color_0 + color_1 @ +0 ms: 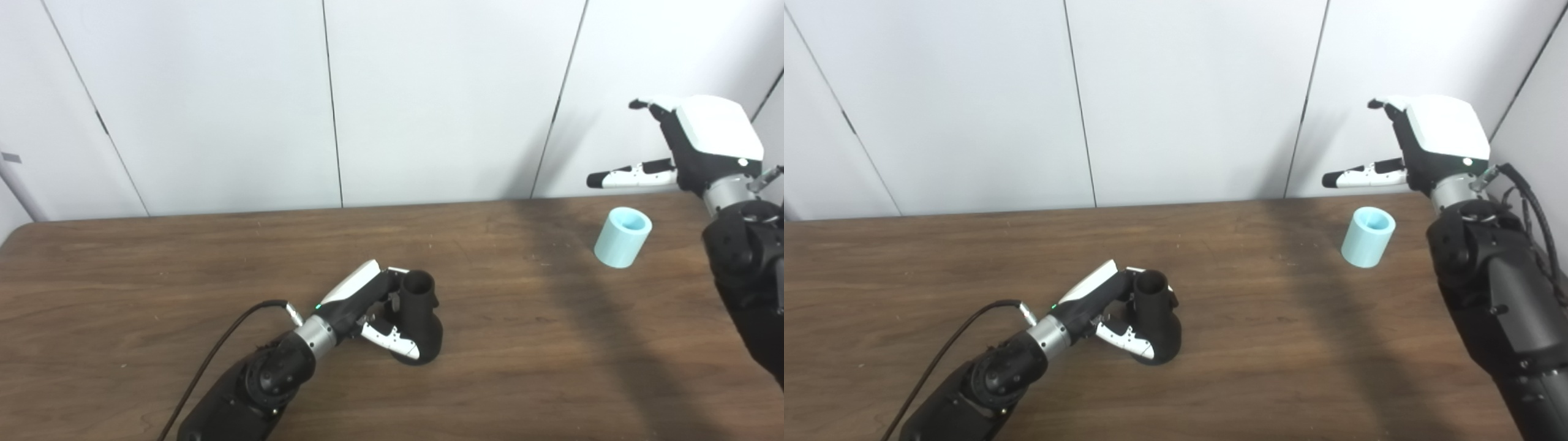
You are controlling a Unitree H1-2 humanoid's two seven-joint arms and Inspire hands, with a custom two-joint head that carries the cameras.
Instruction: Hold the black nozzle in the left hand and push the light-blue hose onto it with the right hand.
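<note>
Gripping the nozzle point(419, 318) upright on the table point(122, 275), left robot hand point(373, 306). Hose point(623, 237) stands just below-left of the raised right robot hand point(686, 153), fingers spread, nearer.

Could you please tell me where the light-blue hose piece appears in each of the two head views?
Left eye view: light-blue hose stands on the table at far right, below the raised right hand.
Right eye view: same hose, nearer centre-right.
Shared landmark: black nozzle in the left hand.
</note>
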